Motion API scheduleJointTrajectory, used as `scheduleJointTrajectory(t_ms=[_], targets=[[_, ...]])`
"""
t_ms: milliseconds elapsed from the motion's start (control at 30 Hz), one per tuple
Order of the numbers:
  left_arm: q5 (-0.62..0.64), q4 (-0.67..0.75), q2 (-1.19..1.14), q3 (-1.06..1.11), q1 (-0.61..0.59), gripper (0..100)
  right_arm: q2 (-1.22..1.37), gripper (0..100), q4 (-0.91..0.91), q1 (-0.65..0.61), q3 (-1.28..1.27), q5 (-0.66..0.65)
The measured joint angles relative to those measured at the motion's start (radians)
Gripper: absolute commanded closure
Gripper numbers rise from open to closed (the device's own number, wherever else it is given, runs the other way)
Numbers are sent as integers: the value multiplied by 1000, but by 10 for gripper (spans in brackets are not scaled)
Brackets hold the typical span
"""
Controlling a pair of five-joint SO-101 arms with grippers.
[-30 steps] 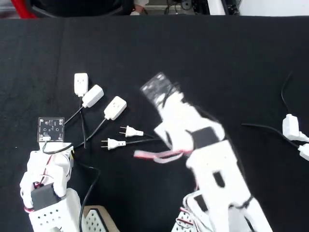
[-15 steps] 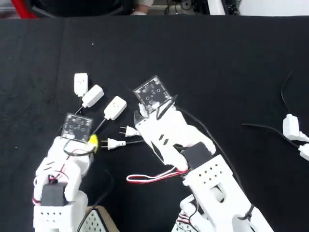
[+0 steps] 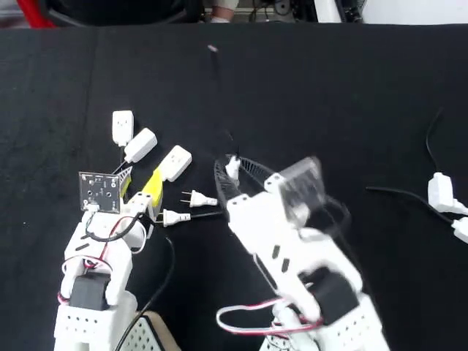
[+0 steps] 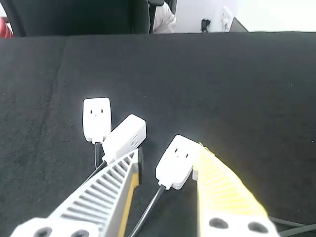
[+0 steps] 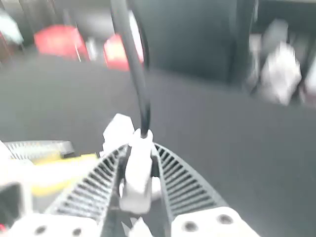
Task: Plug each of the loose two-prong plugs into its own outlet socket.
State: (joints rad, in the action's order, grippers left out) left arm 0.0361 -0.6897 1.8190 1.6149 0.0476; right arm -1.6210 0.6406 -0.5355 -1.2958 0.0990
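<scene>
While our right gripper clenches a white plug near the table's middle, our left gripper hangs partly open just short of the nearest socket, two loose plugs lying close by.

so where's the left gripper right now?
High view, left side: left gripper sits open, tips flanking the rightmost outlet socket, just left of two loose plugs.
</scene>
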Motion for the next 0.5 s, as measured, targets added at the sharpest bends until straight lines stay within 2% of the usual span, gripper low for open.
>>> scheduleJointTrajectory(t_ms=[67,167,333,500], targets=[[0,0,0,0,0,815,-137,986,-117,-14,-144,2],[0,0,0,0,0,815,-172,986,-281,-60,-341,3],[0,0,0,2,9,815,-176,986,-400,-103,-358,107],[0,-43,0,9,98,815,-38,986,-523,-138,-356,261]])
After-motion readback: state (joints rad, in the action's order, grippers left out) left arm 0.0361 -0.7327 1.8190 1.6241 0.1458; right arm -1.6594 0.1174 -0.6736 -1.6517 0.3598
